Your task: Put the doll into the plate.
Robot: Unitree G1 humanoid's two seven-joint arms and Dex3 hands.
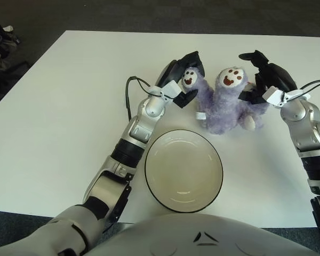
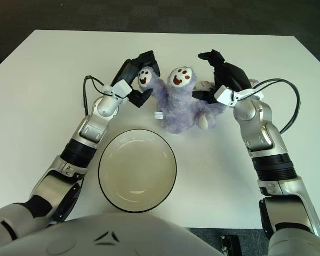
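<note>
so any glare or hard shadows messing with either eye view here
Left eye view: light is even, the white table shows no glare, and only soft shadows lie under the doll and both robot hands, left and right. Right eye view: the plate carries a faint sheen, nothing blown out.
</note>
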